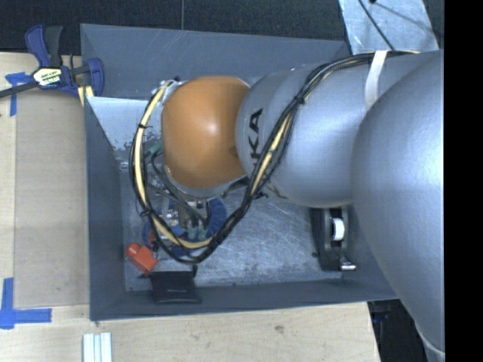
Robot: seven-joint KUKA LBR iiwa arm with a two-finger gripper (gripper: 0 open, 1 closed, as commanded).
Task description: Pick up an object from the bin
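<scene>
The gripper [179,221] hung low toward the bin's [106,202] eight o'clock; how wide it stood I could not tell. A small orange-red block [140,257] lay at its eight o'clock; an off-centre close could shove it against the wall

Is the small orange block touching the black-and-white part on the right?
Apart. Camera view shows bare bin floor between small orange block and black-and-white part.

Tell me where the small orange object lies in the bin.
In the camera view, the small orange object lies on the floor near the lower-left corner of the bin, just up and left of a flat black object.
</scene>
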